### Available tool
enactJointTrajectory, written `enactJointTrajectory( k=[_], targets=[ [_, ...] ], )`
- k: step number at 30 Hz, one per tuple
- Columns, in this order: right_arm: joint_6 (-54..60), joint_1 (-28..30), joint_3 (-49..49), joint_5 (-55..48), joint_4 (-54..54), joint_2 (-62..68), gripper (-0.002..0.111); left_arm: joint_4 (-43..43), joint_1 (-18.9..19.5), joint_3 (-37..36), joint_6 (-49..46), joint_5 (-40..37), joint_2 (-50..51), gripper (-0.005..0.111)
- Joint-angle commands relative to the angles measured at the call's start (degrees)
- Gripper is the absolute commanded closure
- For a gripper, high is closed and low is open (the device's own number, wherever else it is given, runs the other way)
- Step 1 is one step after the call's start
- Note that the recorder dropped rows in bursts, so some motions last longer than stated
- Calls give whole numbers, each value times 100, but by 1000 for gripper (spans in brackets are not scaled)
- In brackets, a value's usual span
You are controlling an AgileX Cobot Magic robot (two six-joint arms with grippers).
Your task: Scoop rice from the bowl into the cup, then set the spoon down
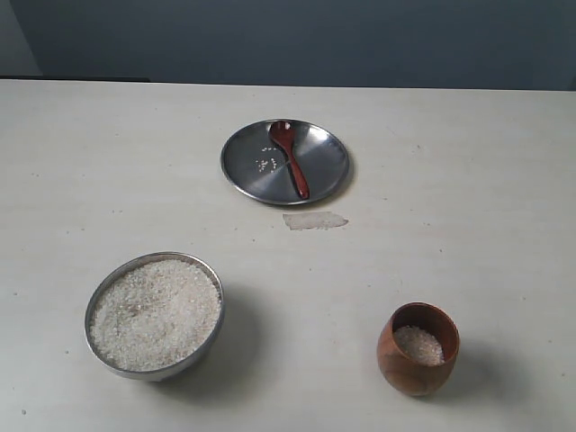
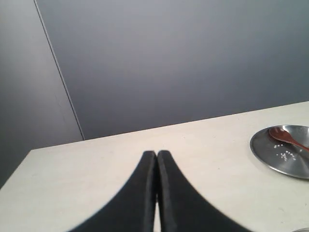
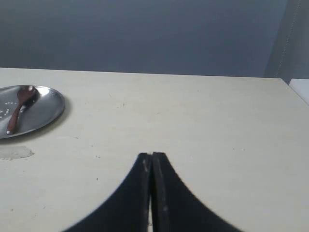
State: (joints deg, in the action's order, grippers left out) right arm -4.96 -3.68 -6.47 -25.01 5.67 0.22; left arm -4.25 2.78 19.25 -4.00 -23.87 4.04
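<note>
The spoon [image 1: 290, 166] lies flat on the flat steel plate [image 1: 247, 175], at the far side of the table [image 1: 468, 180]. Its little oval end points to the far edge and its thin handle points back to the near edge. A few loose white grains [image 1: 265, 165] sit on the plate just beside the spoon. Just in front of the plate there is a pale patch [image 1: 315, 220] on the table top.

Nearer to us on the left stands the big shiny bowl [image 1: 88, 317]. It is full of rice [image 1: 155, 312], almost up to the rim. On the right stands the small brown cup [image 1: 403, 373]. It is upright and has a little rice in it. The bowl and the cup are well apart from each other, and both are well apart from the plate.

The left gripper [image 2: 156, 154] is closed, its two black fingers pressed together at the tips. It has nothing in it. The spoon and plate are off to one side of it, well apart from the tips. The right gripper [image 3: 151, 157] is closed tight too, and it holds nothing. The spoon and plate are well apart from it as well. Bare table lies in front of both grippers, and past the table is a gray wall [image 2: 193, 58].
</note>
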Motion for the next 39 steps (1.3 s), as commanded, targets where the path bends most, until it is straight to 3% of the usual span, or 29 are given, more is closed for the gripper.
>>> enactJointTrajectory(
  k=[1, 12, 25, 39],
  targets=[
    [12, 32, 47, 36, 27, -22, 108, 138, 5, -456, 36, 417, -68, 106],
    [12, 32, 47, 36, 27, -22, 108, 120, 5, -1298, 57, 767, -404, 106],
    [12, 32, 47, 36, 27, -22, 108, 77, 5, -1304, 291, 41, -404, 106],
    [12, 32, 47, 36, 27, -22, 108, 34, 5, -1304, 320, 22, -404, 106]
  ],
)
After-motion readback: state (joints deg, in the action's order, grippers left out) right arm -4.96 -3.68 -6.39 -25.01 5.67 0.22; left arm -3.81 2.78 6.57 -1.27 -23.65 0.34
